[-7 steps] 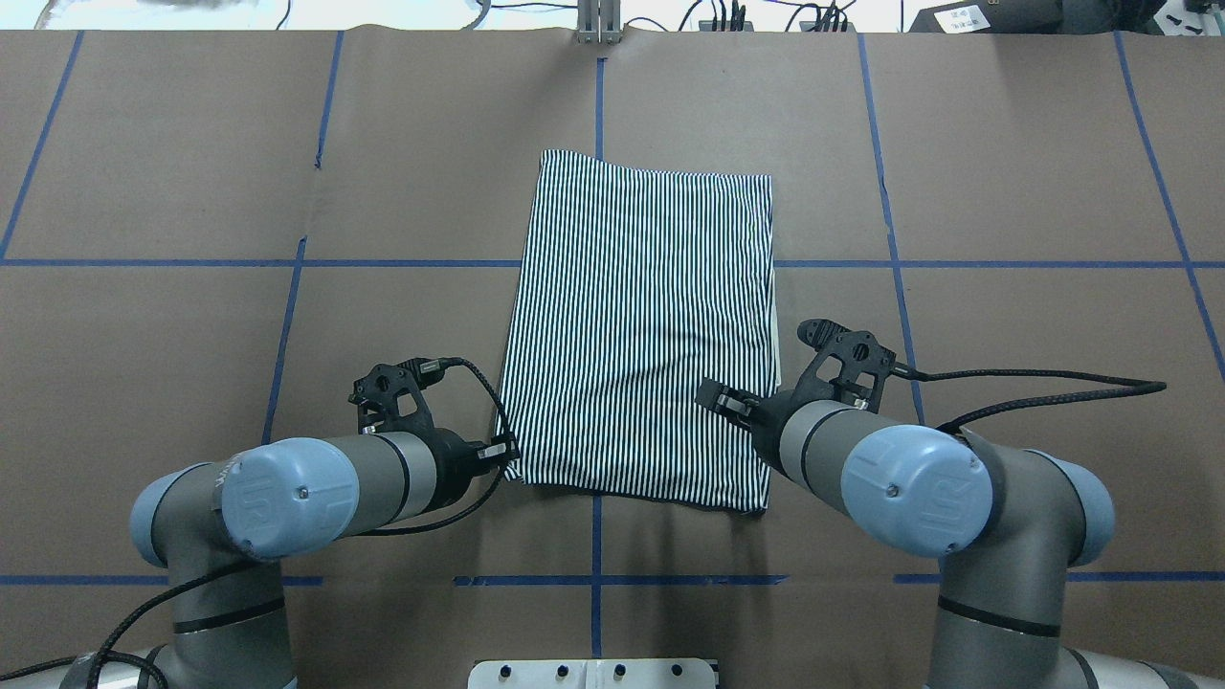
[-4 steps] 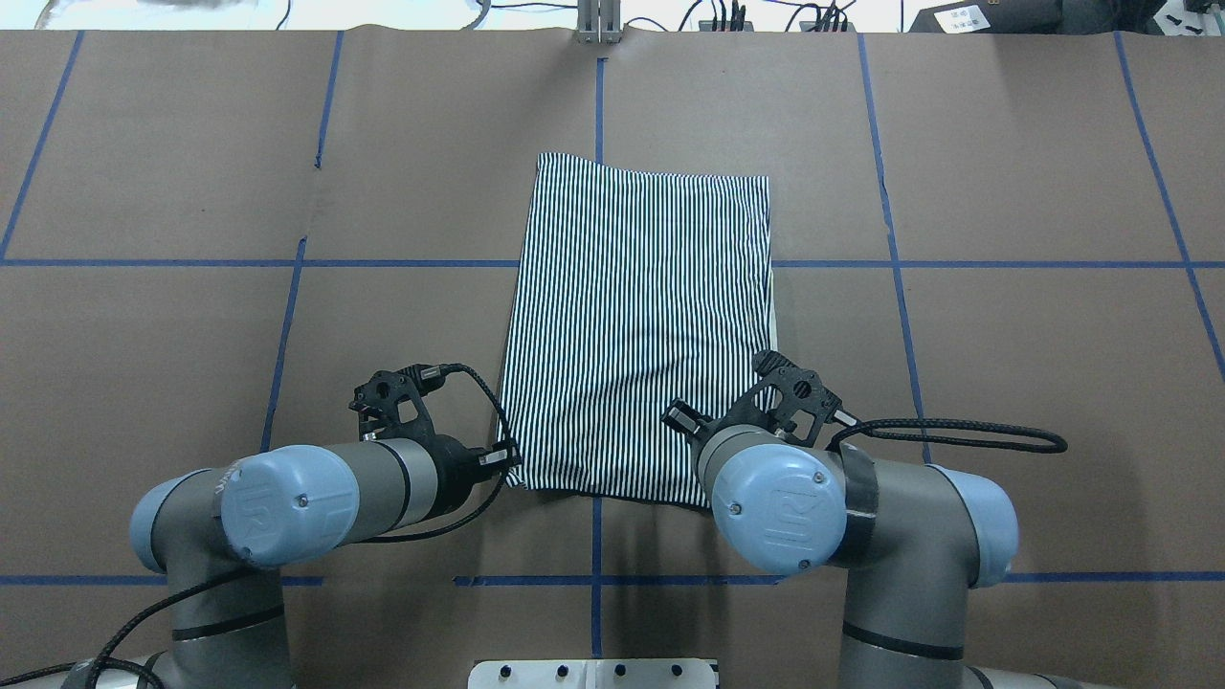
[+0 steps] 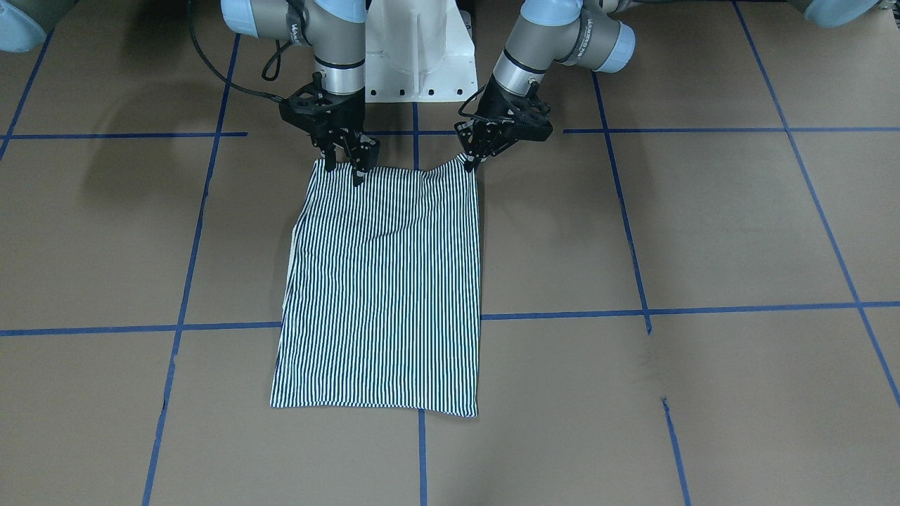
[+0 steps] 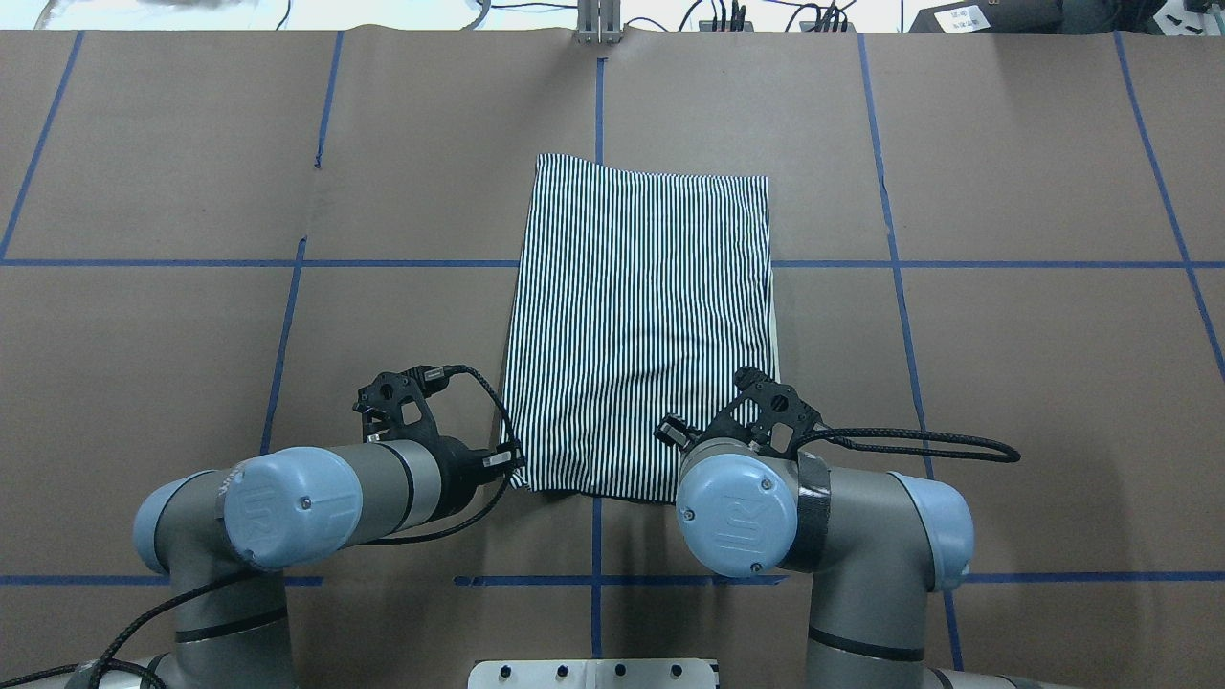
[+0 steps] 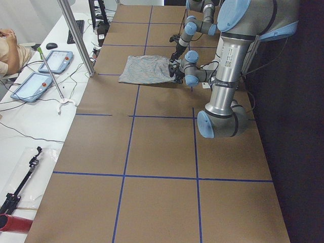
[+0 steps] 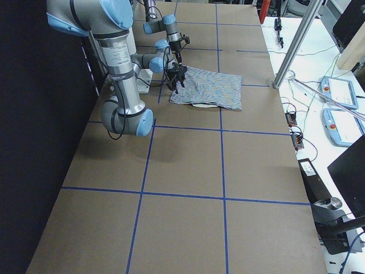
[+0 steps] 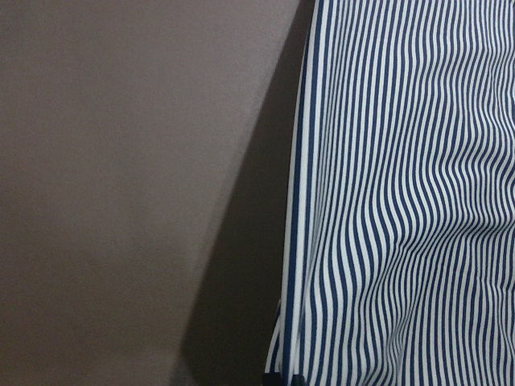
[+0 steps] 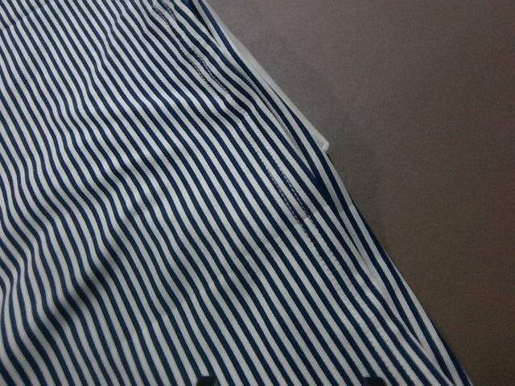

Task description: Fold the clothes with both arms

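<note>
Front-facing view: navy-and-white striped shirt (image 3: 383,281), already folded into a long rectangle, lies flat on the brown paper-covered table with blue tape grid (image 3: 703,225), centred before the robot; black clawed left gripper (image 3: 470,160) pinches the robot-side corner on its own side, and that corner is raised a little; black clawed right gripper (image 3: 344,163) sits over the other robot-side corner, fingers spread.

Overhead view: both wrists at the near hem; right claw mostly hidden under its arm.

Side views: too small to judge the fingers.

Left wrist view: shirt edge runs into one dark tip (image 7: 294,381) at bottom centre; reads as closed on cloth.

Right wrist view: two tips (image 8: 206,381) well apart over the stripes; not gripping.

Judgement: the step is taking hold of the near corners for the lengthwise fold; next, the right must close on its corner, then both should lift together and carry the hem towards the far edge, evenly, to avoid skew.
</note>
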`<state>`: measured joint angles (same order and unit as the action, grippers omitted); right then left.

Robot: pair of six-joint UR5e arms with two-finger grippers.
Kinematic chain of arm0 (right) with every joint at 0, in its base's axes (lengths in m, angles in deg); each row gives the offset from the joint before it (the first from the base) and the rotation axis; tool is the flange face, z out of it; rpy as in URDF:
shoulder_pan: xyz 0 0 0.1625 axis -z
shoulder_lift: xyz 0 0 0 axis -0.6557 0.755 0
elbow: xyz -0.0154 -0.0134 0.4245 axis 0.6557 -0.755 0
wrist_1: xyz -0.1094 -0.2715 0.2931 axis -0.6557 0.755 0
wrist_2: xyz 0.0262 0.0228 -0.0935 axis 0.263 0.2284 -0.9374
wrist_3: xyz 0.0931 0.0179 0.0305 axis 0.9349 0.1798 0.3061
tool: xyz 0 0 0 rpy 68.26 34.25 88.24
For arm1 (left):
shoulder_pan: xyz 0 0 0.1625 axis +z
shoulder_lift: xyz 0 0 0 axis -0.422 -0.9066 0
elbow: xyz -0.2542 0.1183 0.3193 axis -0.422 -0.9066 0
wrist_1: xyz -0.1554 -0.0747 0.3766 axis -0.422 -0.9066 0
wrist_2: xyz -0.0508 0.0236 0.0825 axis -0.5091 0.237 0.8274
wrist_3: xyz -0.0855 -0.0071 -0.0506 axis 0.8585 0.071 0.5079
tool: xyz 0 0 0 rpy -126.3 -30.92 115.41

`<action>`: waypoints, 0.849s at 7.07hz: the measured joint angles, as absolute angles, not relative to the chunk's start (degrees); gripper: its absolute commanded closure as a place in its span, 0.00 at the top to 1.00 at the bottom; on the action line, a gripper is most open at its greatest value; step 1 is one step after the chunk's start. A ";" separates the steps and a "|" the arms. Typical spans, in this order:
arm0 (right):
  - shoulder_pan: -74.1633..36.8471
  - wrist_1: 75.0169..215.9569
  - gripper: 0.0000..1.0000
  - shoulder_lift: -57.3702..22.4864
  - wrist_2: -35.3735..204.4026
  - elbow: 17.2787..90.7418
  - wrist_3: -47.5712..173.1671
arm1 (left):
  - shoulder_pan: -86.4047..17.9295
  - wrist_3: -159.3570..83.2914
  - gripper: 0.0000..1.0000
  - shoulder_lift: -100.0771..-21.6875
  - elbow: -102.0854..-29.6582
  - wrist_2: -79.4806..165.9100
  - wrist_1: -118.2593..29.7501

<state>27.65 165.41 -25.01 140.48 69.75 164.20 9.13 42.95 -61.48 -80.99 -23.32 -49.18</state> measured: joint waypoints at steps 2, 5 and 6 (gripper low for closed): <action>28.09 166.18 0.69 -25.43 140.56 68.82 163.49 | 9.14 42.95 0.00 -61.56 -80.99 -23.32 -49.18; 28.96 166.97 0.68 -25.95 140.52 67.23 162.96 | 9.14 42.95 0.00 -61.59 -81.03 -23.36 -49.18; 29.07 167.02 0.68 -25.97 140.51 66.95 162.83 | 9.14 42.95 0.00 -61.59 -81.04 -23.35 -49.18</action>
<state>29.07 167.02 -25.97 140.51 66.95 162.83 9.14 42.95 -61.59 -81.04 -23.35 -49.18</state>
